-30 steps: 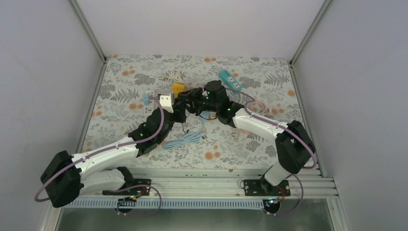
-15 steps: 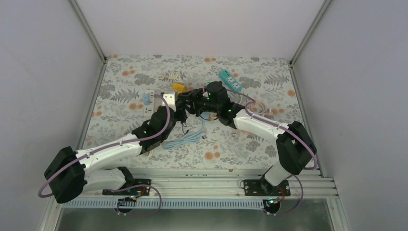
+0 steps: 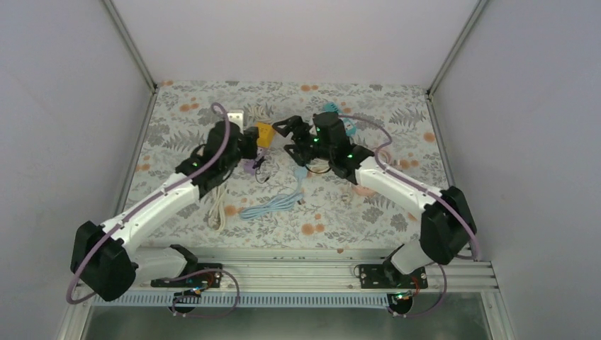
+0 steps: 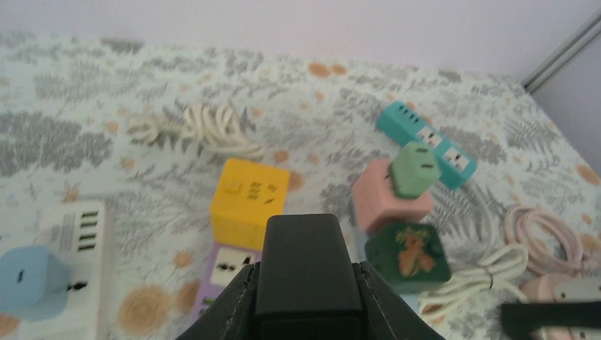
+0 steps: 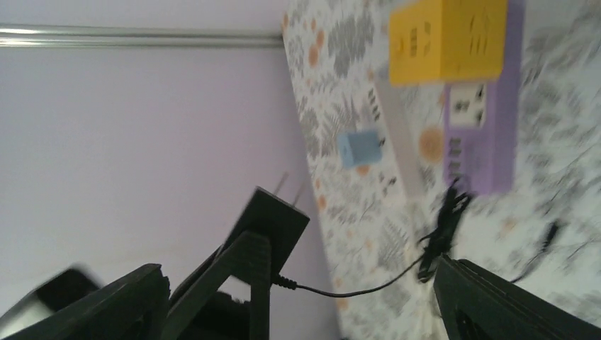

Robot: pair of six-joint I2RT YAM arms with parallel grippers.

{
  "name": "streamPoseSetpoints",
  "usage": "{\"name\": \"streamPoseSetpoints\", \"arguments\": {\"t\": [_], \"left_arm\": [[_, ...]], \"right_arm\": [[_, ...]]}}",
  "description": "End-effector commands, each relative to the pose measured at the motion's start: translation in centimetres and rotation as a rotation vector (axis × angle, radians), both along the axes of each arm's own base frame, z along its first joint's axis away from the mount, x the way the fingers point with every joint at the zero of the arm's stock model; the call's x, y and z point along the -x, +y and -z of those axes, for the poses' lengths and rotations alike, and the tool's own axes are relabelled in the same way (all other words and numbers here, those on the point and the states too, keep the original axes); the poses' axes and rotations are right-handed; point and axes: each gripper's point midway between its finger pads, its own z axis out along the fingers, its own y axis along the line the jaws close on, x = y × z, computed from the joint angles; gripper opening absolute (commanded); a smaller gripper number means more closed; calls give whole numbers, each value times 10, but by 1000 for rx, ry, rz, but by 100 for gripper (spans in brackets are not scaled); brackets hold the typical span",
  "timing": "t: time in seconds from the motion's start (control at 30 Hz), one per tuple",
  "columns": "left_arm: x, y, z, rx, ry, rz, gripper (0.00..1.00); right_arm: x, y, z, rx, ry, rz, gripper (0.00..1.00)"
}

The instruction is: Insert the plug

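The plug (image 4: 309,244) is a black block, and my left gripper (image 4: 308,278) is shut on its sides. In the right wrist view its two prongs point up from the plug (image 5: 278,212), and a thin black cord (image 5: 368,289) runs from it to a bundle on the mat. In the top view my left gripper (image 3: 246,146) hovers beside the yellow socket cube (image 3: 264,131) and above the purple power strip (image 3: 249,167). My right gripper (image 3: 289,139) stands open just right of them, with nothing between its fingers (image 5: 113,301).
A white strip (image 4: 76,237) with a blue adapter (image 4: 25,273) lies to the left. A pink cube (image 4: 386,202) topped by a green adapter, a dark green cube (image 4: 409,256) and a teal strip (image 4: 425,142) lie to the right. Cable coils (image 3: 273,205) are strewn across the mat.
My right gripper opened and let go of the plug. My left arm carried the plug left and farther back, over the yellow cube and purple strip.
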Motion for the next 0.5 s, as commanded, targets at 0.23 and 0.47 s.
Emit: {"name": "streamPoseSetpoints", "arguments": {"t": [0.23,0.47], "left_arm": [[50,22,-38,291,177,525,26],[64,41,-83,529,119,685,26]], "right_arm": [[16,-87,-24,432,-522,50,95],[35,-114,-16,500,-521,63,94]]}}
